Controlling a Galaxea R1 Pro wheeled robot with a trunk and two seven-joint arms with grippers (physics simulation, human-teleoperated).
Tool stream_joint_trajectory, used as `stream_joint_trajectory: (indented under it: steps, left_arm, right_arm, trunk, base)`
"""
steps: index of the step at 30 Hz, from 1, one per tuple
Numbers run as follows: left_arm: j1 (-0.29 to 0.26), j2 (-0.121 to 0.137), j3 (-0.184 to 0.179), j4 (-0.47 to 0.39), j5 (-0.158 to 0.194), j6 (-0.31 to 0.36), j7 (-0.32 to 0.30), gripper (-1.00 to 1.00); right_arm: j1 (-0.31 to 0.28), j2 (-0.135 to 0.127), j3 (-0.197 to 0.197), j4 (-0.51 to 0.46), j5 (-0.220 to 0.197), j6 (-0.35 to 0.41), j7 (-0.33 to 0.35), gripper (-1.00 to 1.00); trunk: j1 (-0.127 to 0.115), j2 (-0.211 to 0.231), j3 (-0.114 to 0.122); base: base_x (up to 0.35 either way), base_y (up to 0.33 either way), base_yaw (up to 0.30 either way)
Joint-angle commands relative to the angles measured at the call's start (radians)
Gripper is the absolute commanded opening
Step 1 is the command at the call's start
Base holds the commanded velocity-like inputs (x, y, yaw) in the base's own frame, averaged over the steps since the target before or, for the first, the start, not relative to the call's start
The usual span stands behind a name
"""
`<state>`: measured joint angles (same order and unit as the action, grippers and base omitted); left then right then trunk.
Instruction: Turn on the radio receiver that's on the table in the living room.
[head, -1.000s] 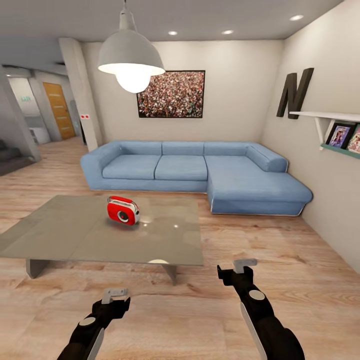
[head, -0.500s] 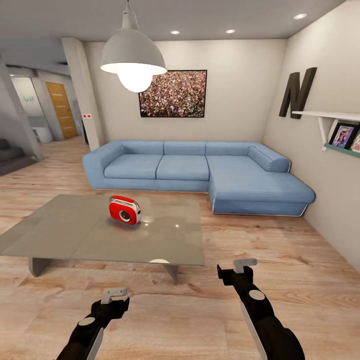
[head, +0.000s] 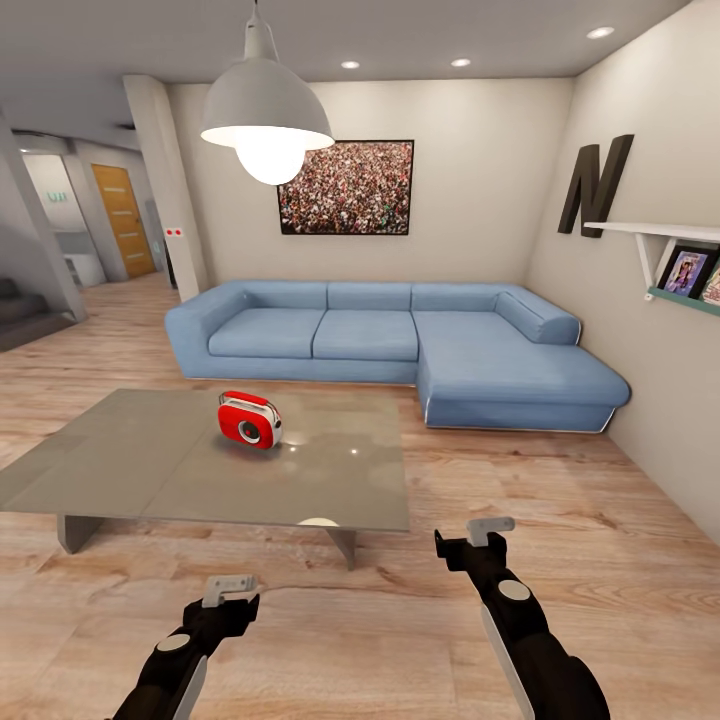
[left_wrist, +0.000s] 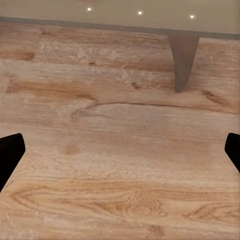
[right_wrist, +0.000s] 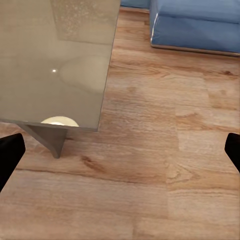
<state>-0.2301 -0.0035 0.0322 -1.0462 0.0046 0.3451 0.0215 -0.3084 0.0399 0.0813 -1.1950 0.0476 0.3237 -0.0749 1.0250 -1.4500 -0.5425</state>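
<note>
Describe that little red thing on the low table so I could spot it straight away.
Start at the blue L-shaped sofa under the framed crowd picture. In front of it stands a wide, low table with a glossy grey top. The radio receiver sits toward the table's far side: a small rounded red box with white trim and a round dial, the one thing standing on that top.

Walls: beige, framed crowd picture (head: 346, 187)
Floor: light wood planks (head: 620, 520)
Seating: blue L-shaped sofa (head: 400, 340)
Light: white pendant lamp (head: 266, 112), lit
</note>
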Motion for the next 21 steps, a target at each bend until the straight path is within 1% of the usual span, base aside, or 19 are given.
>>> stream_joint_trajectory:
  steps: [1, 4, 7, 21]
  left_arm:
    - [0.0, 0.0, 0.0, 0.0, 0.0, 0.0, 0.0, 1.0]
    - [0.0, 0.0, 0.0, 0.0, 0.0, 0.0, 0.0, 1.0]
    - [0.0, -0.001, 0.0, 0.001, 0.0, 0.001, 0.0, 1.0]
    - [0.0, -0.002, 0.0, 0.002, 0.0, 0.002, 0.0, 1.0]
  right_arm:
    - [0.0, 0.0, 0.0, 0.0, 0.0, 0.0, 0.0, 1.0]
    - [0.0, 0.0, 0.0, 0.0, 0.0, 0.0, 0.0, 1.0]
    - [0.0, 0.0, 0.0, 0.0, 0.0, 0.0, 0.0, 1.0]
    - [0.0, 0.001, 0.001, 0.0, 0.0, -0.001, 0.0, 1.0]
  trunk:
    - [0.0, 0.0, 0.0]
    - [0.0, 0.0, 0.0]
    - [0.0, 0.0, 0.0]
    - [0.0, 0.0, 0.0]
  base:
    - [0.0, 0.0, 0.0]
    - [0.0, 0.0, 0.0]
    - [0.152, 0.0, 0.0]
    - [0.309, 0.0, 0.0]
